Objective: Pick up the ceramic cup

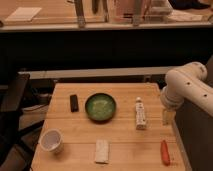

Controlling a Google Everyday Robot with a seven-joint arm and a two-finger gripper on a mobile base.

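The ceramic cup (51,140), small, white and round with a pale inside, stands upright near the front left corner of the wooden table (125,137). My white arm (187,90) comes in from the right, over the table's right edge. Below it hangs my gripper (167,117), mostly hidden by the arm. It is far to the right of the cup and holds nothing, with its jaws open.
A wide dark green bowl (100,107) sits mid-table, with a small black object (74,103) to its left. A white bottle (141,113) lies to its right. A white packet (102,151) and an orange-red object (165,152) lie near the front edge.
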